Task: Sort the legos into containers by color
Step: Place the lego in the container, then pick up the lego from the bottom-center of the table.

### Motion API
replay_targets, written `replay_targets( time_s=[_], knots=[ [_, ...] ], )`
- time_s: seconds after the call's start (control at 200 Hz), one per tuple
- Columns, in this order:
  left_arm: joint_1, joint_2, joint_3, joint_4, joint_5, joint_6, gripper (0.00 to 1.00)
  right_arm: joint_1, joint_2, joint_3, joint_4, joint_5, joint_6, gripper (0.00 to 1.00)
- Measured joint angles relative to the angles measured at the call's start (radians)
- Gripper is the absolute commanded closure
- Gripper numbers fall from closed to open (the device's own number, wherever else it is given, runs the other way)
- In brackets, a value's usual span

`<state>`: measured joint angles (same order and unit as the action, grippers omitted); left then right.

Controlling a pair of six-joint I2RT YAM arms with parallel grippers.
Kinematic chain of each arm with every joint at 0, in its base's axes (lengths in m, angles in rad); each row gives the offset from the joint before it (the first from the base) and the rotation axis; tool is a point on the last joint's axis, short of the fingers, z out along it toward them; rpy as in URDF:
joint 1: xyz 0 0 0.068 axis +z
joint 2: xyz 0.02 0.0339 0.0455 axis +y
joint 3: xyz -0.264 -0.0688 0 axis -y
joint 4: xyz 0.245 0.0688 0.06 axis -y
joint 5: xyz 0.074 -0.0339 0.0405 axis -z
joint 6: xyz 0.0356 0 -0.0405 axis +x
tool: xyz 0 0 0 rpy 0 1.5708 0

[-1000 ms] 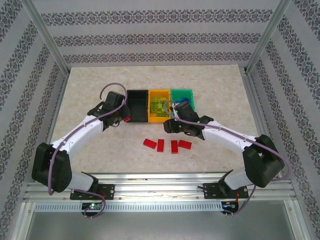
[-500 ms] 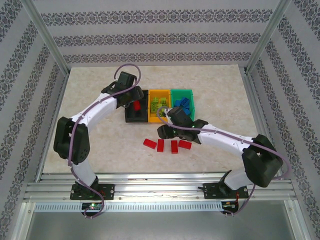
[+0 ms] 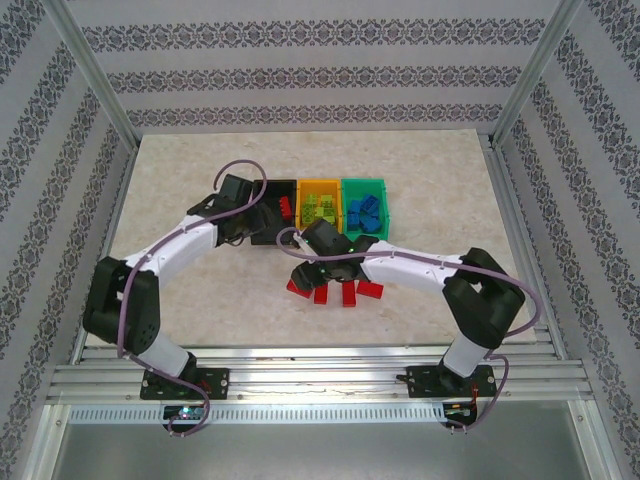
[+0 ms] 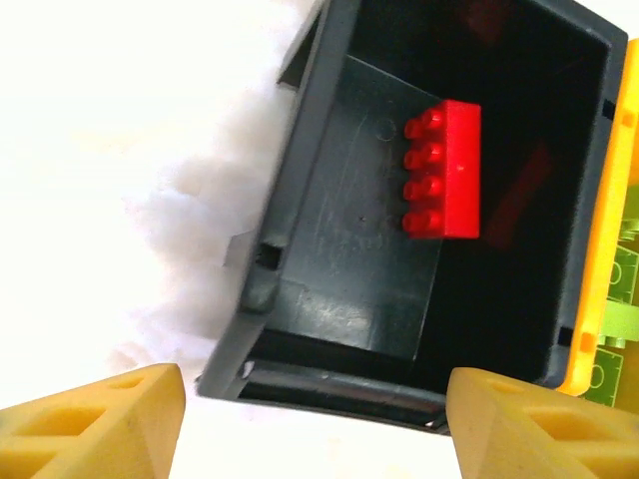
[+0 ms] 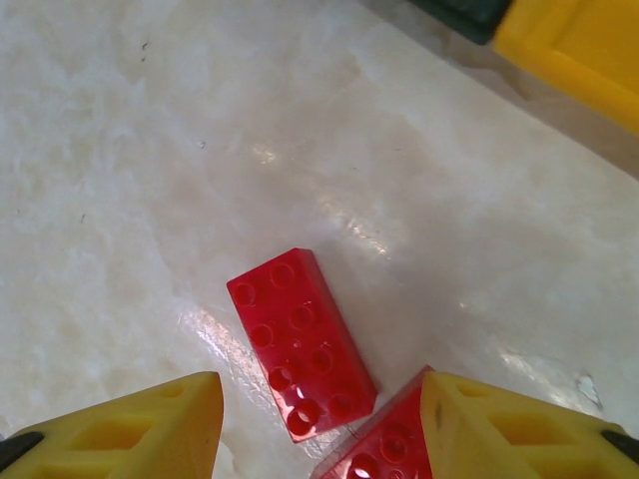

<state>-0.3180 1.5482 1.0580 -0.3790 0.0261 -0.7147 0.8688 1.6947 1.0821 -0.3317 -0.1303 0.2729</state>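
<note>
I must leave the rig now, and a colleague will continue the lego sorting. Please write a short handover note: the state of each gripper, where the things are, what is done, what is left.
Left gripper: open, empty, above the black bin, which holds one red lego.
Right gripper: open, empty, low over a loose red lego on the table, not gripping it yet.
Orange bin holds lime legos; green bin holds blue legos.
Done: lime and blue look sorted.
Left: the row of red legos, about four, goes into the black bin.
</note>
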Motion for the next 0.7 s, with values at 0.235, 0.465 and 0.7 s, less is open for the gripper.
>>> replay_targets(
  time_s=[0.235, 0.465, 0.7],
  knots=[
    [0.013, -0.13, -0.141, 0.084, 0.016, -0.001, 0.25, 0.005, 0.072, 0.063, -0.079, -0.003, -0.072, 0.44],
    [0.016, -0.199, -0.203, 0.143, 0.02, -0.012, 0.24, 0.018, 0.142, 0.142, -0.133, -0.011, -0.124, 0.44],
    [0.019, -0.201, -0.209, 0.149, 0.026, -0.019, 0.24, 0.031, 0.212, 0.206, -0.182, -0.03, -0.182, 0.44]
  ],
)
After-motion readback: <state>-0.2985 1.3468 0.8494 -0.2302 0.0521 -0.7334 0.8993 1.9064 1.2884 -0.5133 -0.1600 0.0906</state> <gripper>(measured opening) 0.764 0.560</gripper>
